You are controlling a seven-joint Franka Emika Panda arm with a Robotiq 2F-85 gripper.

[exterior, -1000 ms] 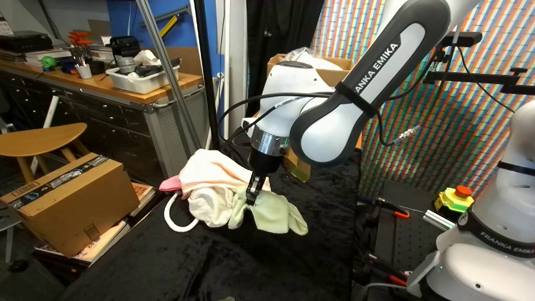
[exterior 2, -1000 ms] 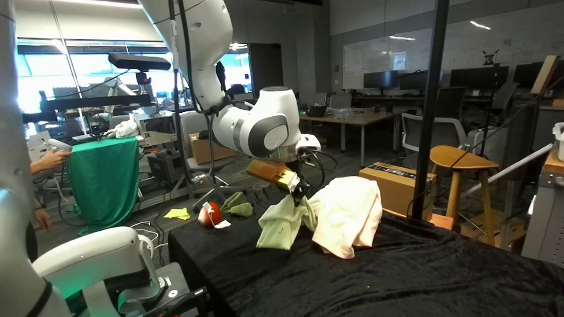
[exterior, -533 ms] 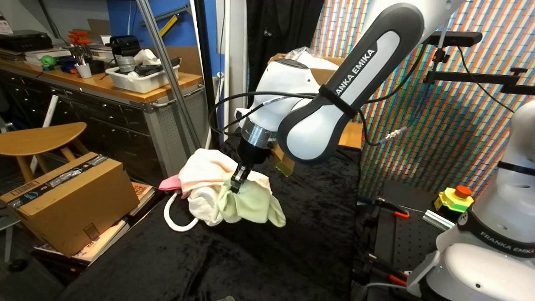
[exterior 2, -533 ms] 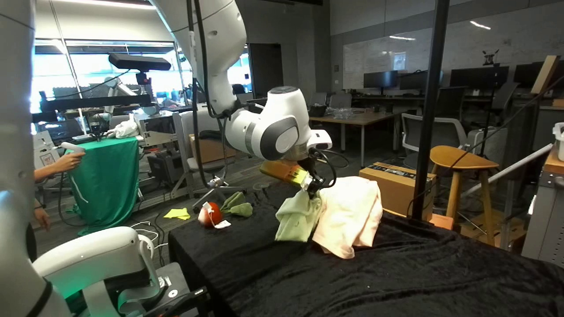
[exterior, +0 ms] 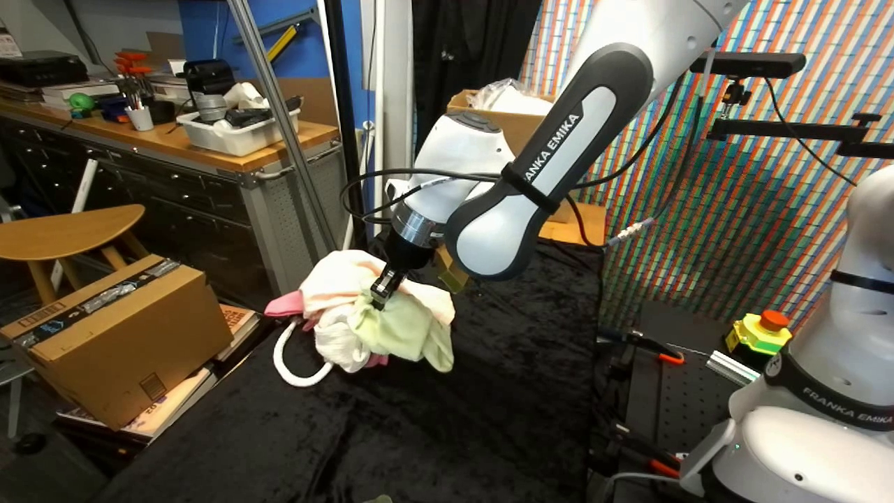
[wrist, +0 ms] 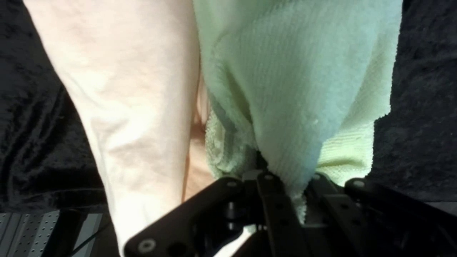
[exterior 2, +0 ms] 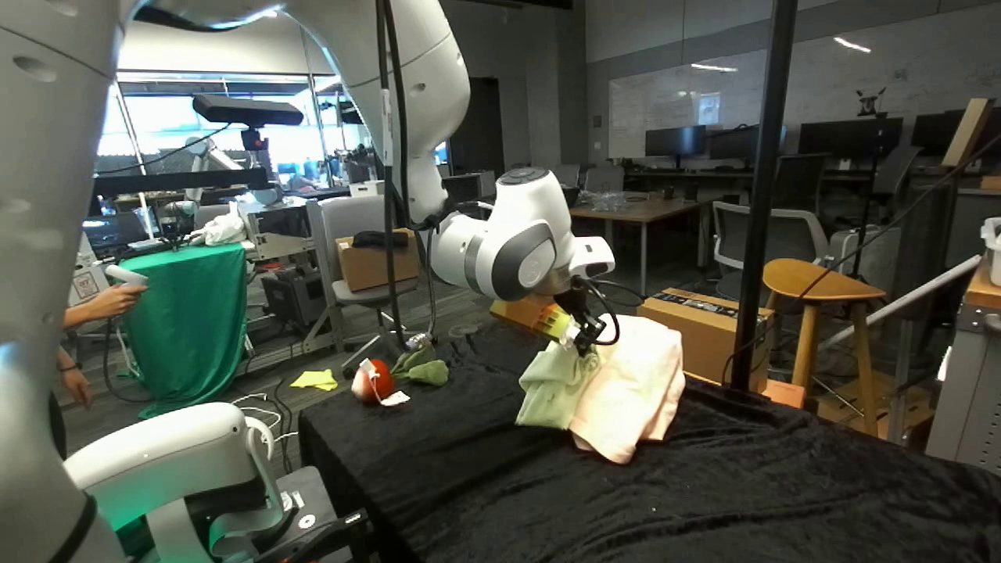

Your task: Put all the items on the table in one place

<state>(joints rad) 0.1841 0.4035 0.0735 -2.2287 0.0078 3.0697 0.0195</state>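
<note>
Draped in wrinkled black velvety fabric (exterior: 447, 433), the desk (exterior 2: 751, 500) stands in a cluttered workroom, with a brown cardboard box (exterior: 126, 342) and a wooden stool (exterior 2: 821, 279) beyond its edge. Above it, the black two-fingered hand (exterior: 379, 300) tilts downward, clamped on a pale green ribbed towel (exterior 2: 551, 391); the wrist view shows a fold pinched between the fingers (wrist: 278, 214). From that grip the towel hangs in creases just beside a pale peach cloth (exterior 2: 632, 391), and the two seem to touch. Whether the towel's lower edge rests on the desk, I cannot tell. In an exterior view, a bunched white cloth (exterior: 339, 342) shows partly behind the towel, a small pink piece (exterior: 285, 305) juts out at the peach cloth's edge, and a thick white cord loop (exterior: 297, 381) lies near both. Well apart from these, near a corner of the desk, a red-orange round item (exterior 2: 378, 379) with white tags (exterior 2: 396, 399) sits beside green leaf-shaped pieces (exterior 2: 428, 372).
</note>
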